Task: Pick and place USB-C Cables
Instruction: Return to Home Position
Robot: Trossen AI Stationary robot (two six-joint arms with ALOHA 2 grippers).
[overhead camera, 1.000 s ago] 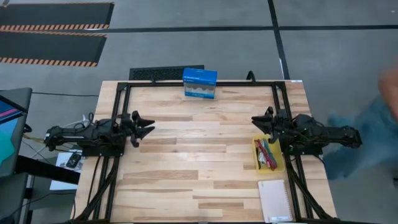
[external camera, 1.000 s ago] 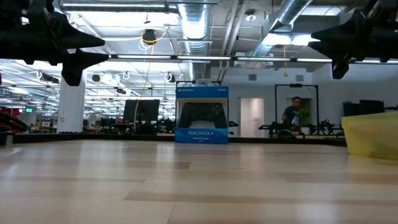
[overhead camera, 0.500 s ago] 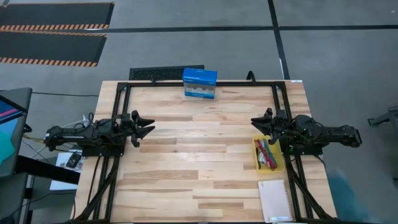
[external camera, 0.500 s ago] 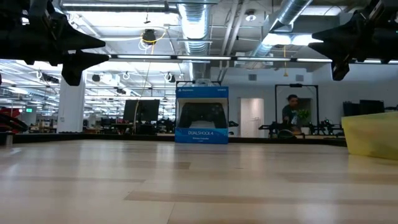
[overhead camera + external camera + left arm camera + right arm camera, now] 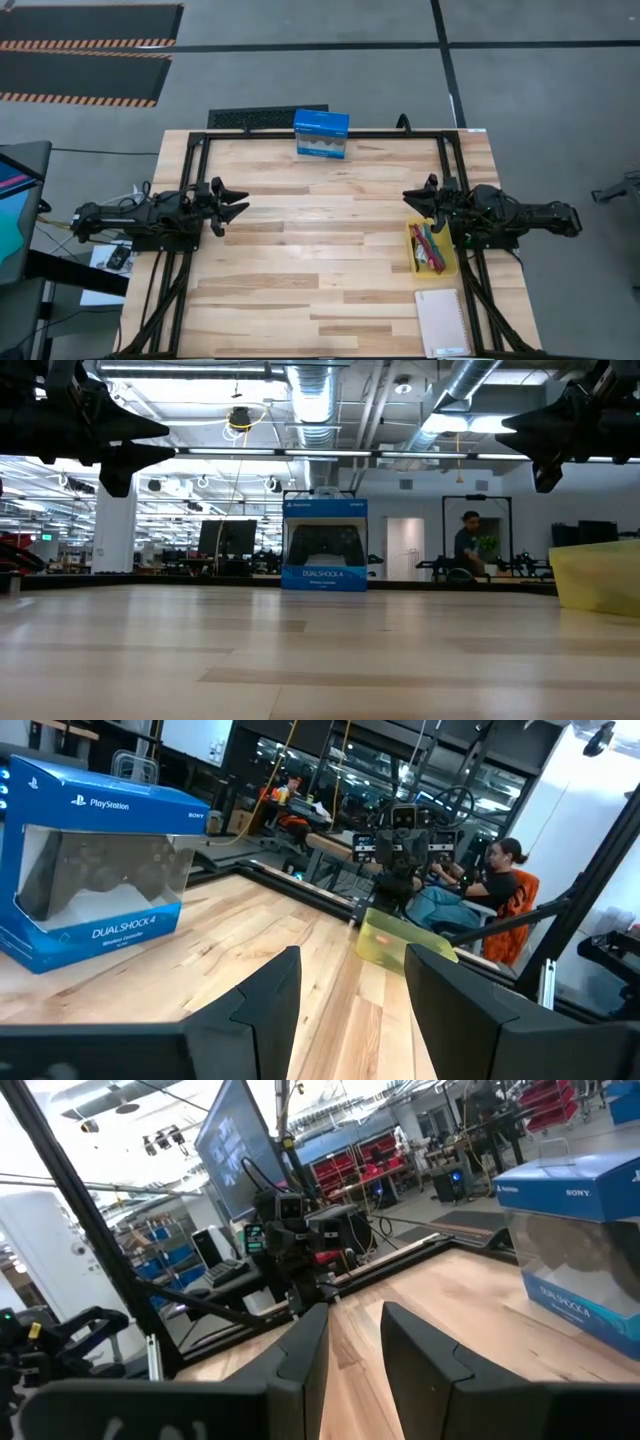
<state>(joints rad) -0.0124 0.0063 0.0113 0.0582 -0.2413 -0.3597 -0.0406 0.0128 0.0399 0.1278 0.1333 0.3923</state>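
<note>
The cables [image 5: 428, 245] lie as a small red and teal heap inside a yellow bin [image 5: 446, 262] near the table's right edge; I cannot tell the single bundles apart. My right gripper [image 5: 410, 198] hovers open just beyond the bin's far end, above the table [image 5: 530, 435] [image 5: 355, 1345]. My left gripper [image 5: 235, 207] hovers open over the table's left side, high above the wood [image 5: 130, 440] [image 5: 350, 995]. The left wrist view shows the bin [image 5: 400, 938] across the table.
A blue game-controller box [image 5: 321, 133] stands upright at the middle of the far edge [image 5: 324, 546]. A white spiral notebook [image 5: 442, 322] lies at the near right corner. Bare wood [image 5: 320, 250] spreads between the two arms. People sit in the room beyond the table.
A blurred person beside the table's right edge has passed out of the high view. My left arm has kept still; my right gripper has sunk slightly.
</note>
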